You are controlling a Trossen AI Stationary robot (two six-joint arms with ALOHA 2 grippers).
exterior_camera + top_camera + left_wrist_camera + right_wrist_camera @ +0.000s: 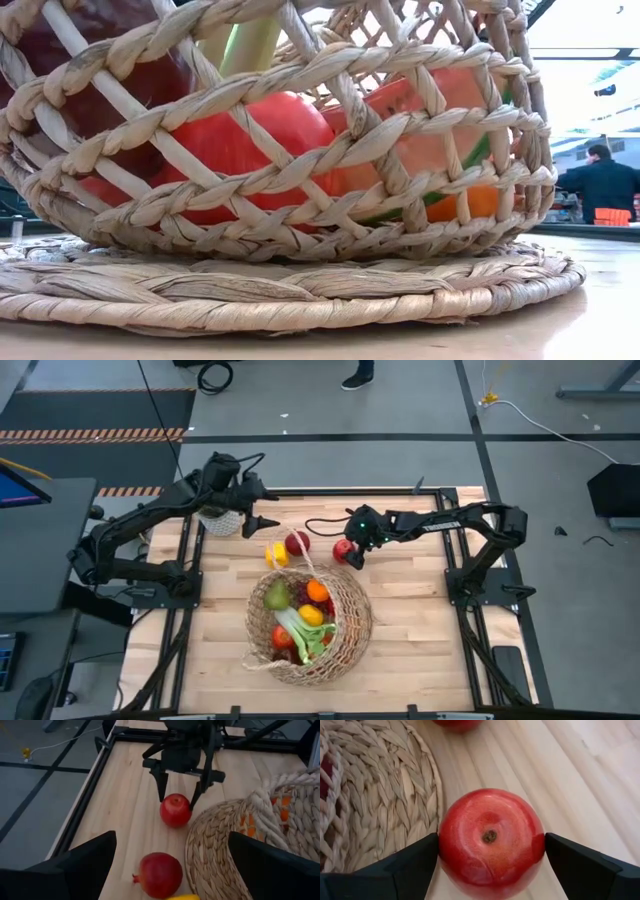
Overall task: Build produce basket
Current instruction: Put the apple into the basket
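Note:
The tan wicker basket (308, 622) stands mid-table on its flat woven base (215, 845), filled with produce: a green pear (277, 596), an orange (317, 591) and a leek (300, 635). A red apple (344, 550) rests on the wood just beyond the basket's far rim. My right gripper (352, 552) is open, with one finger on each side of this apple. A second red fruit (160, 874) and a yellow lemon (277, 554) lie to its left. My left gripper (268, 520) hovers open above them, holding nothing. My right gripper comes at the apple (490, 840) slanting down from the table's far right, one finger (420, 862) at each of its two sides. The apple sits on the table with its stem pit toward the camera. Whether the fingers touch it, I cannot tell.
A small potted plant in a white pot (220, 520) stands at the far left, close beside the left arm. Bare wood lies right of the basket (420, 630). A black frame (340, 490) edges the table. Through the basket's weave (300, 150) the low view shows red produce.

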